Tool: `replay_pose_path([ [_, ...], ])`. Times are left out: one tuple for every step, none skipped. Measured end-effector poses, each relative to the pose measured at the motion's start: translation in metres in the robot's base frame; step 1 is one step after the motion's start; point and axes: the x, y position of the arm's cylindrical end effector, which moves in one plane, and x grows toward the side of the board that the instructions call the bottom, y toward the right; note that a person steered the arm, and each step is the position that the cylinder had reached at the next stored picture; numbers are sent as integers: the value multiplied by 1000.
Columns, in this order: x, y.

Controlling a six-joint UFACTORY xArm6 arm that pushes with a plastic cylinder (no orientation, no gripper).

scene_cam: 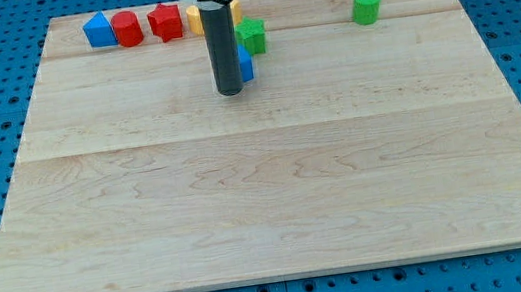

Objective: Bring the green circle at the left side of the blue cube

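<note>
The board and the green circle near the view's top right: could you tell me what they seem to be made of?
The board looks like pale unvarnished wood: grain lines and plank seams show. The green circle looks like matte plastic or painted wood, uniformly coloured; which one cannot be told.

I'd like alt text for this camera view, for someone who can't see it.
A dark rod's tip rests on a wooden board, hiding most of a blue cube. A green circle sits apart toward the view's right; red, blue, yellow and green blocks line the top edge.
</note>
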Motion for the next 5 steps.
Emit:
replay_pose_path([
  [3, 7],
  [18, 103],
  [-4, 165],
  [-44, 236],
  [-86, 287],
])
